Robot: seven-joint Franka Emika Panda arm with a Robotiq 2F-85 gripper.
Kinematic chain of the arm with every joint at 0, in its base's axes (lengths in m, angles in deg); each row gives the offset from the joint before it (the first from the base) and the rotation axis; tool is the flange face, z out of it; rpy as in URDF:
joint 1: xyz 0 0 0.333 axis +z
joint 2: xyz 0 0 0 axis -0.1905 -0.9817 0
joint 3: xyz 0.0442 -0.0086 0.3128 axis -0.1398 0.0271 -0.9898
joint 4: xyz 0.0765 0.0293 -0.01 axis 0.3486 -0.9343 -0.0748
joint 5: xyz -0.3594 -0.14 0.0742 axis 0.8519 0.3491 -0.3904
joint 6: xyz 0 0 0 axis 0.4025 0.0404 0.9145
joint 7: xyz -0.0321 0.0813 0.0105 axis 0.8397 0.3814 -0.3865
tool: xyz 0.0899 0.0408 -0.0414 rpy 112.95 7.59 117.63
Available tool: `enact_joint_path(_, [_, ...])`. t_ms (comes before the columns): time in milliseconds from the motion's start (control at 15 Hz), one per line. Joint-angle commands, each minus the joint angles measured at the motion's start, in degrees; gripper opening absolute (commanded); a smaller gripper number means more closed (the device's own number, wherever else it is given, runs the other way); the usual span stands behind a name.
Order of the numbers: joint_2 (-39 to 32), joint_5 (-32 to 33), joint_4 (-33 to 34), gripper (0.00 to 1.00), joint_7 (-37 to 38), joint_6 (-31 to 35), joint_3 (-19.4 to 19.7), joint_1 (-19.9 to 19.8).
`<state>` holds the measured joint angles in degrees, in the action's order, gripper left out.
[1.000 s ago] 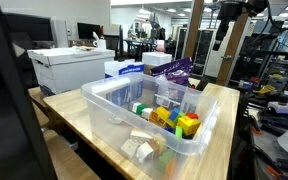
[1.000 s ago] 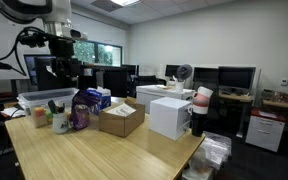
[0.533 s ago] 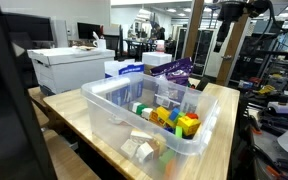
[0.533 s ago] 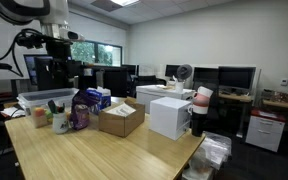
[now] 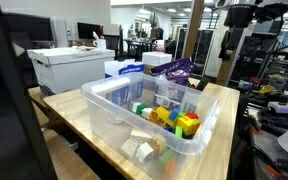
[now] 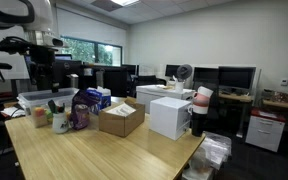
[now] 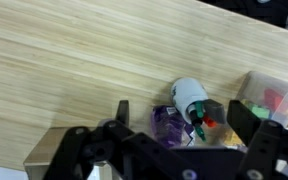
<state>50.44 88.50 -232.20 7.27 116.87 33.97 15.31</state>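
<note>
Height is the issue: pincer (image 7: 174, 142) hangs well above the tabletop (image 7: 74, 60), jaws wide apart, empty. The white mug (image 7: 189, 97) sits just beside a purple bag (image 7: 167, 125) (clear bin (image 7: 276, 95) near); a straight, centred descent over the mug seems best.

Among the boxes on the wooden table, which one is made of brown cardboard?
The low cardboard box, which stands between the purple bag and the taller white box. It alone is brown; the rest look white or partly blue.
</note>
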Motion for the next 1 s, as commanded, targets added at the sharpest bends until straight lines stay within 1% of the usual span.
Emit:
enact_joint_path(0, [1.81,-1.94,-0.62,1.0,2.32,3.44,-3.97,2.92])
enact_joint_path(267, [0.72,-1.77,-0.83,1.0,7.08,9.31,-9.1,5.31])
enact_joint_path(400, [0.19,-1.43,-0.81,1.0,8.07,10.12,-10.94,6.63])
enact_joint_path(467, [1.43,-1.04,-0.75,1.0,6.56,7.94,-8.85,5.66])
enact_joint_path(600, [1.32,-1.03,-0.76,1.0,7.13,8.06,-9.67,6.29])
enact_joint_path(933, [1.36,-1.14,-0.75,1.0,7.02,8.03,-8.82,6.06])
